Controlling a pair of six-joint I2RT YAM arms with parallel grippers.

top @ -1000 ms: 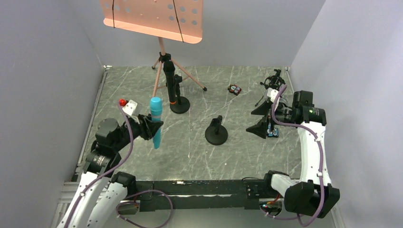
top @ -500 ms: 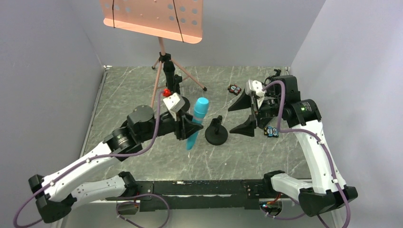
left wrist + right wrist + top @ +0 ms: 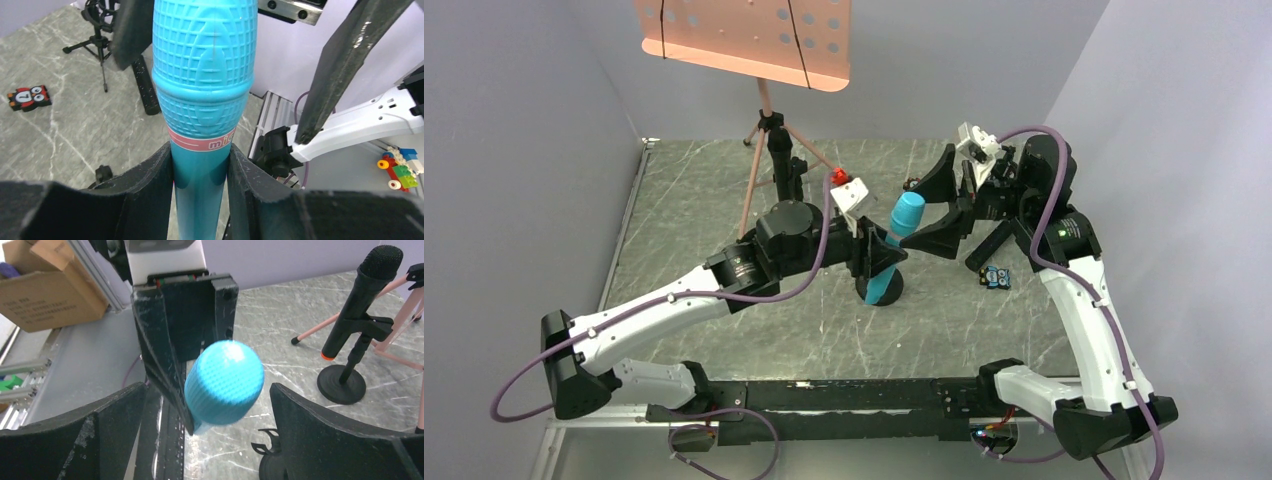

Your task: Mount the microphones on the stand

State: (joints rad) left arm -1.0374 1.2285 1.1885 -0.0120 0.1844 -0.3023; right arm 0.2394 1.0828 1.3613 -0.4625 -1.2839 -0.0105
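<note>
Over the grey marbled tabletop (image 3: 684,200), top view: pale walls close the left, rear and right sides, and open tabletop lies to the left of the arms. The left gripper (image 3: 882,256) is clamped on the shaft of a cyan-blue plastic stick microphone (image 3: 906,215). The microphone is tilted, head up and to the right, with its lower end over a round black stand base (image 3: 892,292); contact there cannot be told. The right gripper (image 3: 919,218) is spread wide, one finger on each side of the cyan head. A black stick microphone (image 3: 989,245) lies flat on the table near the right arm, beside a small blue owl tile (image 3: 996,278). A salmon perforated music stand (image 3: 744,40) rises at the rear.

Left wrist view: both padded fingers (image 3: 155,175) press the shaft just below a pink band printed "mic", the rest of the word hidden. The head is moulded in a grid texture. A red-and-black owl tile (image 3: 29,97) bears a "7".

Right wrist view: the rounded cyan head sits between the wide jaws, touching neither, with a gap on either side. Behind it, a black stick microphone with an orange end ring (image 3: 357,302) stands tilted, clipped in a black desk stand (image 3: 345,382).
</note>
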